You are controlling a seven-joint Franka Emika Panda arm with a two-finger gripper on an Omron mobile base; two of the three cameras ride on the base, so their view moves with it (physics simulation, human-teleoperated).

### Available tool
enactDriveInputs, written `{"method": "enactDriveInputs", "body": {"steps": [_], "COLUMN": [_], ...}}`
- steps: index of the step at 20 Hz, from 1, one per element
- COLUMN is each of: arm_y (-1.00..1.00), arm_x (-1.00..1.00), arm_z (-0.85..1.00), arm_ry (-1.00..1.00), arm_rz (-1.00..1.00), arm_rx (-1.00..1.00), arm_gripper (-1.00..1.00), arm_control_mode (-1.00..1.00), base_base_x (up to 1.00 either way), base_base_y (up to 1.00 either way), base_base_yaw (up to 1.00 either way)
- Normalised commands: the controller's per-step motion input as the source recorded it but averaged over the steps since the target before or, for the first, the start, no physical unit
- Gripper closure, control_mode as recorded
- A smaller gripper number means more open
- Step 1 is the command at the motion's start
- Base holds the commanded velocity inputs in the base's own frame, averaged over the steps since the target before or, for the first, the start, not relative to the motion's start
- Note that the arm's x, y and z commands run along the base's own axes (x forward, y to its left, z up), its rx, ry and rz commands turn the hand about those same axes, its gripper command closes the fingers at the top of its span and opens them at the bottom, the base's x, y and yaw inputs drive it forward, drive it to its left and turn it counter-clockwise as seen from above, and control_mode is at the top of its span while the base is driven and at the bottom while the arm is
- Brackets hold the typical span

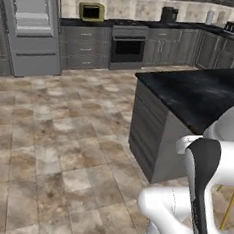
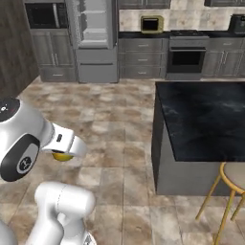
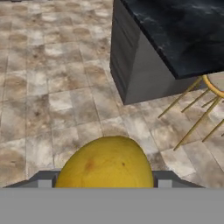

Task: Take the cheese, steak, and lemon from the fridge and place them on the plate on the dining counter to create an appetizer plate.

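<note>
The lemon (image 3: pixel 107 162) sits between the jaws of the gripper (image 3: pixel 105 183), which are closed on it quite wide, and it hangs above the tiled floor (image 3: pixel 52 87), well apart from the worktop (image 3: pixel 183 35). In the right base view the lemon (image 2: pixel 62 156) peeks out under the white wrist.

To do this carrying step well, I think the grasp should stay firm and the hand level, because a round fruit can roll out. The base should come closer to the dining counter (image 2: pixel 206 119) before the arm lifts over its edge.

The fingertips themselves show on both sides of the lemon at the bottom of the hand view. On the part of the dark top that is in view I cannot find the plate. The fridge (image 2: pixel 95 38) stands far behind, with its white shelves in view.
</note>
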Motion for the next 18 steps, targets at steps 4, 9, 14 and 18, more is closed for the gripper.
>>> {"method": "enactDriveInputs", "body": {"steps": [4, 9, 14, 18], "arm_y": [0.00, 0.00, 0.00, 0.00], "arm_x": [0.00, 0.00, 0.00, 0.00], "arm_z": [0.00, 0.00, 0.00, 0.00], "arm_ry": [0.00, 0.00, 0.00, 0.00], "arm_rz": [0.00, 0.00, 0.00, 0.00], "arm_rx": [0.00, 0.00, 0.00, 0.00], "arm_gripper": [1.00, 1.00, 1.00, 1.00], "arm_control_mode": [1.00, 1.00, 1.00, 1.00], "base_base_x": [-0.80, -0.67, -0.30, -0.03], "base_base_y": [-1.00, -1.00, -1.00, -1.00], "base_base_yaw": [0.00, 0.00, 0.00, 0.00]}}
